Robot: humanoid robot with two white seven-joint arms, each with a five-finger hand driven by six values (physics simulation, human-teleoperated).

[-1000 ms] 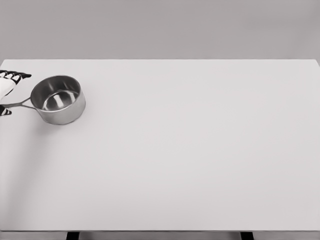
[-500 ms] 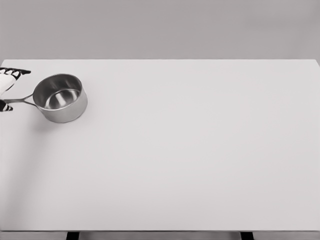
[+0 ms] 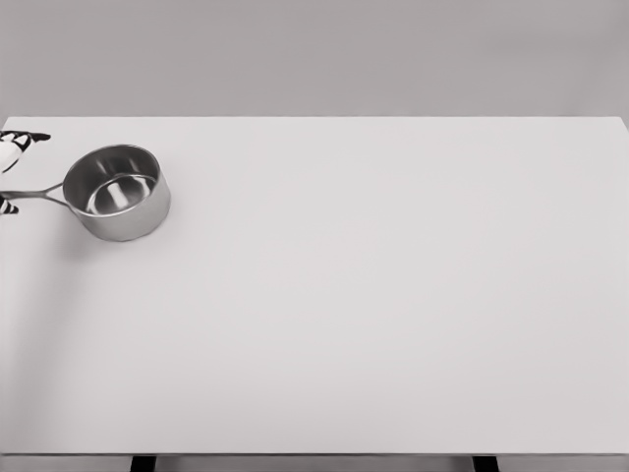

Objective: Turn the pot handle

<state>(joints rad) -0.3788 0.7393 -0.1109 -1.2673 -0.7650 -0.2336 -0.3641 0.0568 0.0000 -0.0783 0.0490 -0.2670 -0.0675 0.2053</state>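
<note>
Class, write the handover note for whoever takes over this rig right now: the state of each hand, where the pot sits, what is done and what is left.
Left hand: only its fingertips show at the picture's left edge, above and below the end of the handle; whether it grips cannot be told.
Right hand: not in view.
Pot: upright and empty, at the far left of the white table, handle pointing left toward the hand.
Done: the hand has reached the handle's end.
Left: probably confirm the grasp, then rotate the handle; these pictures do not give the target direction.
</note>
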